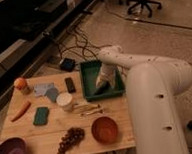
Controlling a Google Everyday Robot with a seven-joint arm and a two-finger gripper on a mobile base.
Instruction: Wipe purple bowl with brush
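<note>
Camera view. Reaches across the wooden tabletop (44,136) with a white arm (138,63). Has the gripper (104,83) down inside a green tray (84,78) at the far right, jaws standing wide. Shows a slim dark shape, seemingly the brush (97,90), on the tray floor just beside the gripper; cannot tell whether touching. Finds the purple bowl (12,152) at the near left corner, upright, well apart from tray and gripper. Places an orange-brown bowl (104,129) near the front right, with grapes (69,139) just to its left. Sets a white cup (65,100) mid-table, wooden utensils (87,109) beside it, a green sponge (41,116) and a carrot (20,110) further left. Puts a black block (70,84) just left of the tray.
</note>
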